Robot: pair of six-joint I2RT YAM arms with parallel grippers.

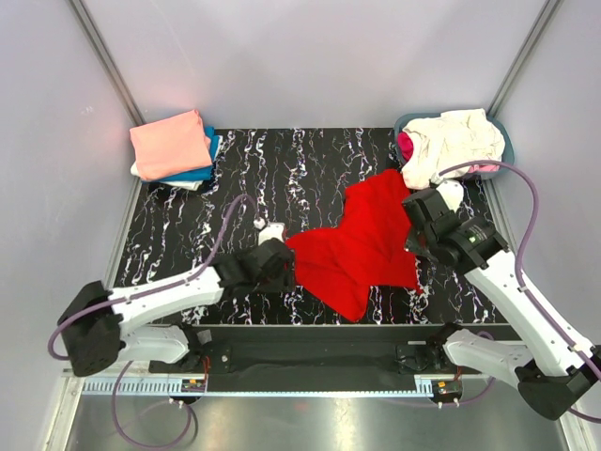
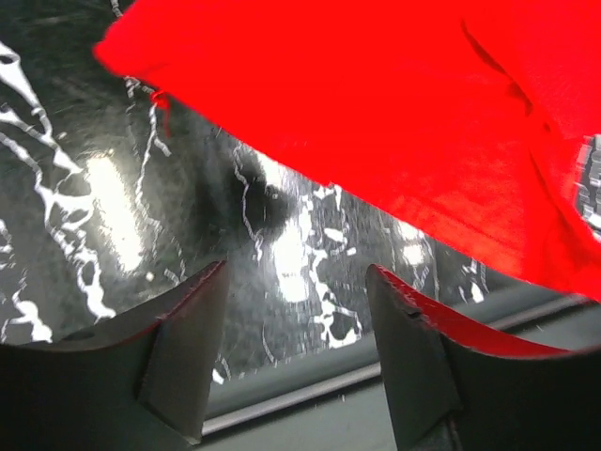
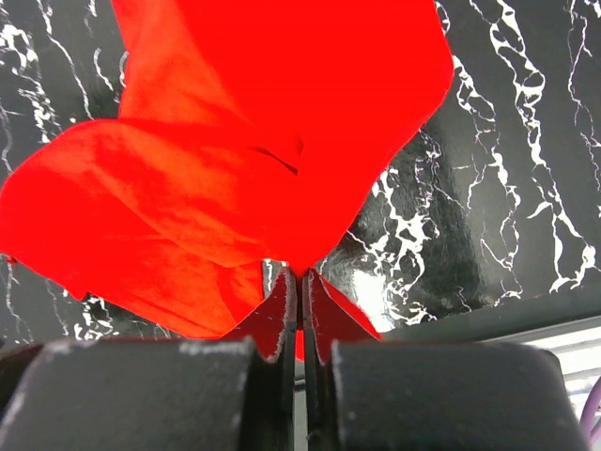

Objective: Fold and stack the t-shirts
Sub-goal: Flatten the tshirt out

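Note:
A bright red t-shirt (image 1: 362, 244) lies crumpled on the black marbled table (image 1: 188, 225), right of the middle. My right gripper (image 1: 415, 237) is shut on its right edge; the cloth is pinched between the fingers in the right wrist view (image 3: 302, 274). My left gripper (image 1: 287, 266) is open at the shirt's left edge and holds nothing; in the left wrist view (image 2: 296, 282) the red shirt (image 2: 394, 122) lies just beyond the fingertips (image 2: 385, 291). A folded stack, salmon-pink shirt (image 1: 169, 143) on top of blue (image 1: 202, 171) and white, sits at the far left.
A grey-blue basket (image 1: 498, 127) at the far right corner holds a cream shirt (image 1: 455, 141) and a magenta one (image 1: 406, 146). Grey walls enclose the table. The table's front edge and a metal rail run just behind the arms' bases.

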